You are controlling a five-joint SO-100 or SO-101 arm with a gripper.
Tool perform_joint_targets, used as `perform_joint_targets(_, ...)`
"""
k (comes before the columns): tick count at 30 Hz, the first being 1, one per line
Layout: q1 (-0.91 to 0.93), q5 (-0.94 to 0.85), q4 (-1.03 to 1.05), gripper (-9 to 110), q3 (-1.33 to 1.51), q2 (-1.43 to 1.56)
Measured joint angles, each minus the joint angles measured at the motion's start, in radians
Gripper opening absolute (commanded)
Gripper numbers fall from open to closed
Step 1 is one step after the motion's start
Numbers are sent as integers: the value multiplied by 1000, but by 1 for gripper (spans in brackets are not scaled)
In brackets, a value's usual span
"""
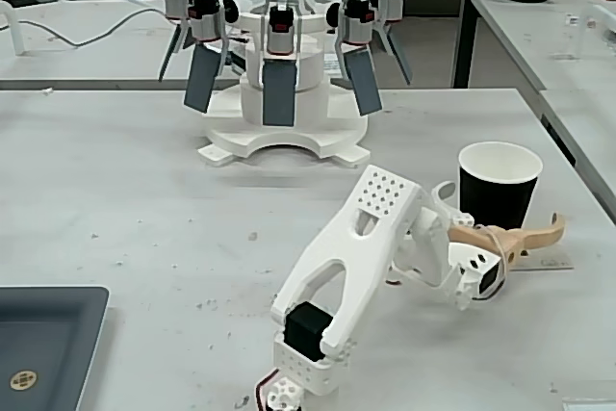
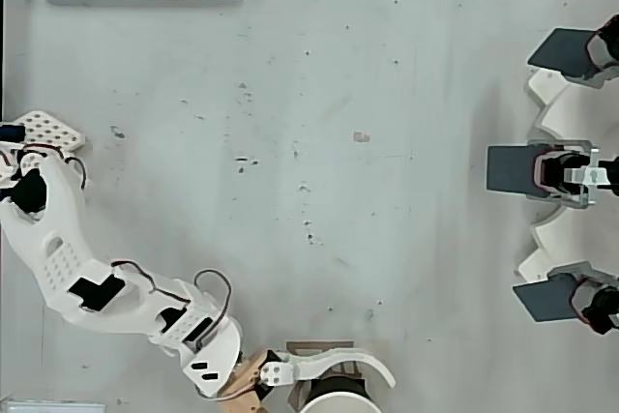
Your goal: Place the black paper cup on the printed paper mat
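Black paper cup (image 1: 499,185) upright on printed paper mat (image 1: 542,259) at worktop (image 1: 125,190) right side in fixed view. Tool (image 1: 500,228) spread wide, holding nothing — fingers either side of cup, apparently clear (contact hard to judge). Step: release, seemingly done. Next: retreat without clipping cup. Count: one cup, one mat, one tool.

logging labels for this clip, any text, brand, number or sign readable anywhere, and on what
None can be read.
Printed paper mat: only its edge shows beside the black paper cup; any marks are too small to read.
Dark grey tray: a round gold emblem, too small to make out.
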Motion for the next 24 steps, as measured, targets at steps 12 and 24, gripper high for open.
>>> perform_joint_targets(12,0,-54,-63,47,371,291)
perform_joint_targets(24,-2,-41,-132,43,730,658)
